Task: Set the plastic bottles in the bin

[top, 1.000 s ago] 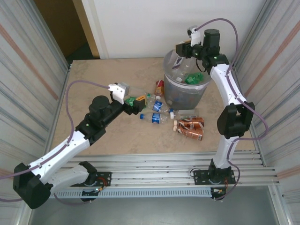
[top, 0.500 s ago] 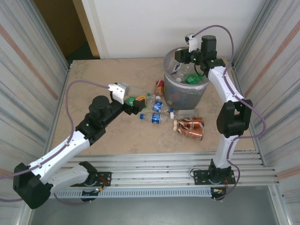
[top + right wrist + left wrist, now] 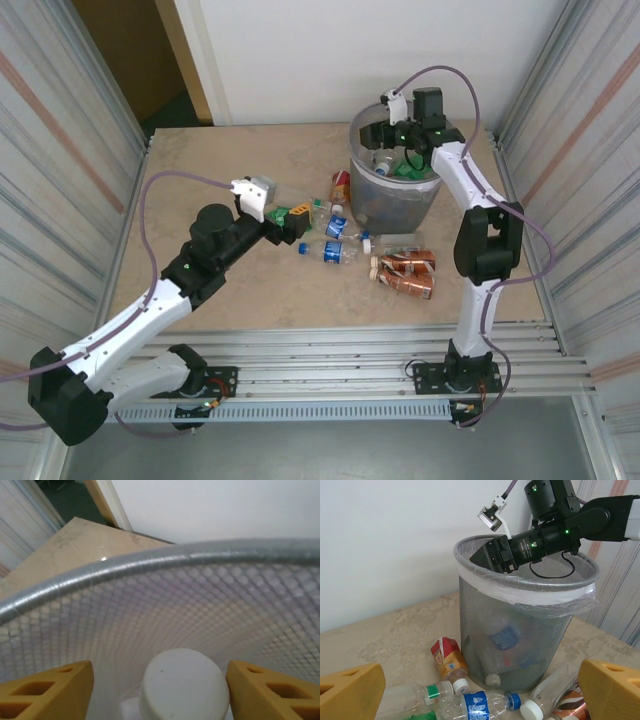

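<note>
We find the right gripper [image 3: 160,677] opening around a white-capped bottle [image 3: 182,682]. In the right wrist view its two yellow fingers [image 3: 80,685] stand at the lower corners, on either side of the round cap at lower centre. The grey rim of the bin [image 3: 150,560] arcs across the middle of that frame, with the mesh wall and clear liner behind the cap, so we place this gripper inside the bin mouth. In the top view it sits at the left part of the rim, upper centre-right of the frame, and a green bottle [image 3: 408,168] lies inside the bin. The left gripper [image 3: 482,672] is open and holds nothing. Its fingers occupy the lower left and lower right corners of the left wrist view, and the bin stands between them at centre frame. At the foot of the bin in that view we note a red-labelled bottle [image 3: 447,657] just beside the mesh. Below it, along the bottom edge, lie a blue-labelled bottle [image 3: 477,702] with a blue cap and a green-banded bottle [image 3: 420,697] with a white cap. In the top view, brown-labelled bottles [image 3: 405,272] lie on the table [image 3: 200,170] just below the bin, right of centre.
</note>
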Robot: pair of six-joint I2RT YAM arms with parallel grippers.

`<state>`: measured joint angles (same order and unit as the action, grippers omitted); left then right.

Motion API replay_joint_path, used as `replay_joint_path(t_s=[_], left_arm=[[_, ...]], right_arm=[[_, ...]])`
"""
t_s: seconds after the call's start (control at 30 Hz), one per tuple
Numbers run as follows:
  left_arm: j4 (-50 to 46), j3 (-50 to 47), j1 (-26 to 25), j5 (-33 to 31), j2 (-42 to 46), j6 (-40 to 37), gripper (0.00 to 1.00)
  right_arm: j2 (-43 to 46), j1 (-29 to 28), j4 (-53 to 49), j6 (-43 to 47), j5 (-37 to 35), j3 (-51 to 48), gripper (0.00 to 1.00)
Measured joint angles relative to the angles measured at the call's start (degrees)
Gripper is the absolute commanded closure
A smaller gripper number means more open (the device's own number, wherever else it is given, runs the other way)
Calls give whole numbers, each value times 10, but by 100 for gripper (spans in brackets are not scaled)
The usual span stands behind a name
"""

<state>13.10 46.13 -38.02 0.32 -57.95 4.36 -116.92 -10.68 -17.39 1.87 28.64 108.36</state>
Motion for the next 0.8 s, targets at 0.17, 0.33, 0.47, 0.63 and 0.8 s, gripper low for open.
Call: replay_joint_path(t_s=[0.17, 0.33, 0.47, 0.63, 0.8], left_arm=[[0, 0, 0, 0, 0, 2, 1], [0, 0, 0, 0, 0, 2, 1], [0, 0, 0, 0, 0, 2, 1], [0, -1, 0, -2, 0, 4, 1], [0, -12, 0, -18, 1, 14, 1]], right_arm=[[2, -6, -11, 2, -19, 29, 17], [24, -6, -17, 1, -38, 30, 15], [59, -6, -27, 0, -54, 30, 14], [129, -6, -43, -17, -79, 24, 13], [227, -20, -75, -31, -136, -38, 11]])
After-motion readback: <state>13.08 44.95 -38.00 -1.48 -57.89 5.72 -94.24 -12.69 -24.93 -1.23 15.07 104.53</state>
